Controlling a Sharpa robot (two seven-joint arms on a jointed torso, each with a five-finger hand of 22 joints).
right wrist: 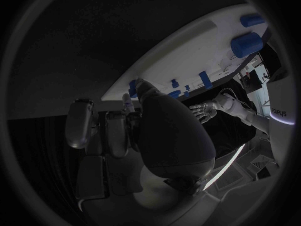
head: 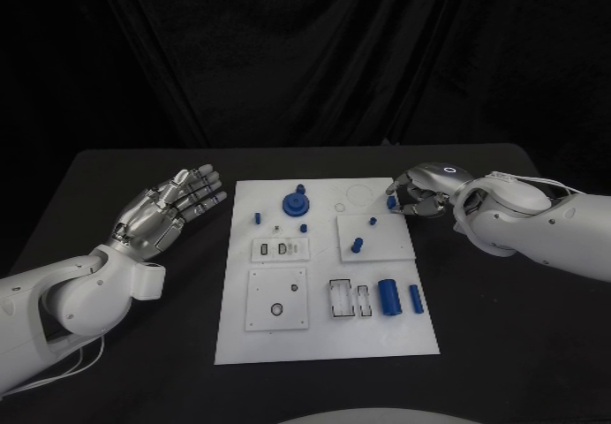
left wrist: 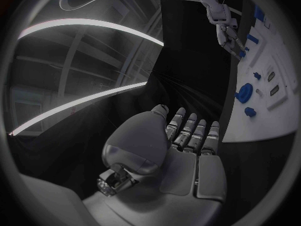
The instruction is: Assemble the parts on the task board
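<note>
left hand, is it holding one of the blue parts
No, the left hand lies open beside the task board with its fingers spread and nothing in it.

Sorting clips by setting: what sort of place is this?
Likely a robotics lab test bench: a black table before dark curtains, a white task board of blue parts, and a robot hand at each side.

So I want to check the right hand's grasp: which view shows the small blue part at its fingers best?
The head view: the blue part sits at the right hand, unobstructed. The right wrist view shows it mostly behind fingers; the left wrist view shows it tiny.
</note>
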